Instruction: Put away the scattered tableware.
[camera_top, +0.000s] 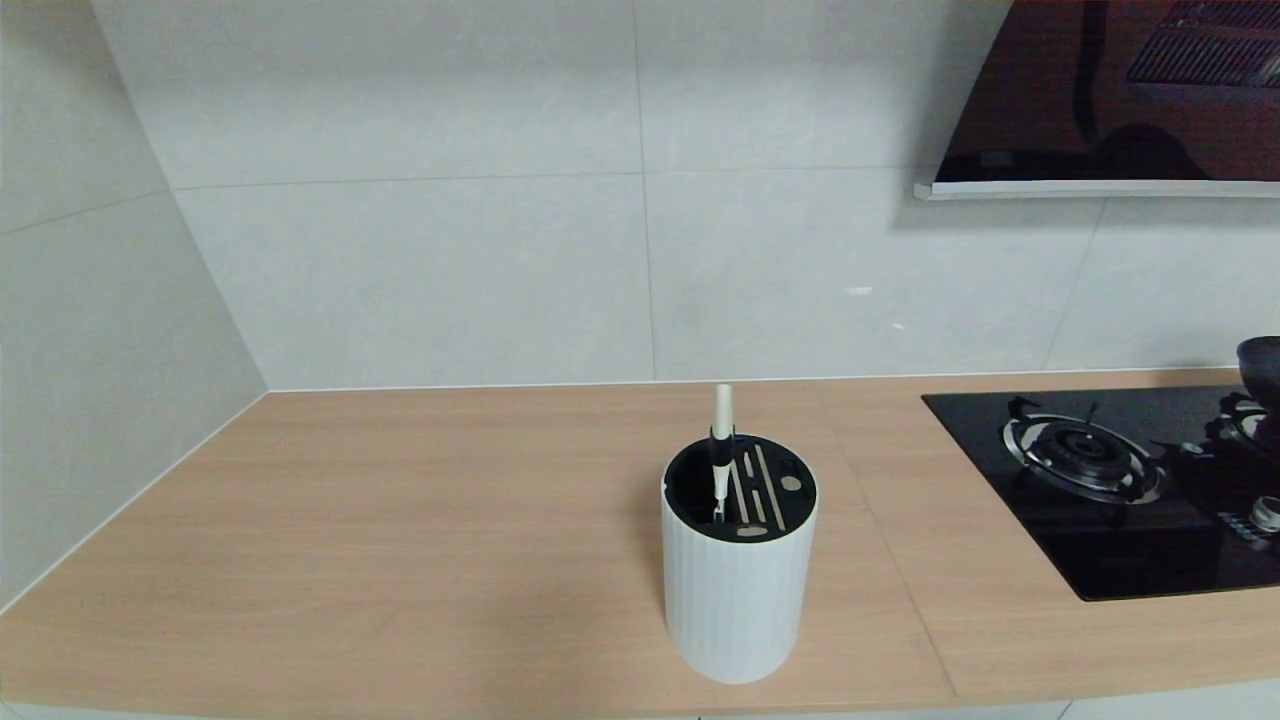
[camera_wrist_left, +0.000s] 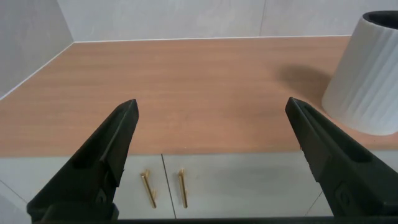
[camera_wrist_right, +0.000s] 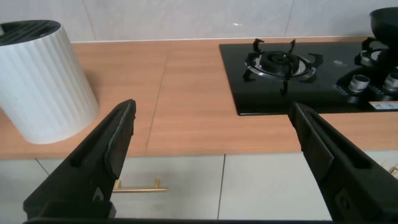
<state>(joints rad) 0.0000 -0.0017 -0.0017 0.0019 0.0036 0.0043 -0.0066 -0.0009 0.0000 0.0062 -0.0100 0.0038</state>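
Progress looks close to the finish line to me: the white-handled utensil (camera_top: 721, 440) stands upright in the open compartment of the white ribbed holder (camera_top: 738, 590). The holder sits on the wooden countertop (camera_top: 400, 520), to the left of the gas hob (camera_top: 1100, 520). Your left gripper (camera_wrist_left: 211, 109) and right gripper (camera_wrist_right: 212, 111) both hang spread wide and empty-handed, off the counter's front edge above the cabinet doors (camera_wrist_left: 249, 186). So I'd guess any pieces still left to stow are somewhere off-camera.
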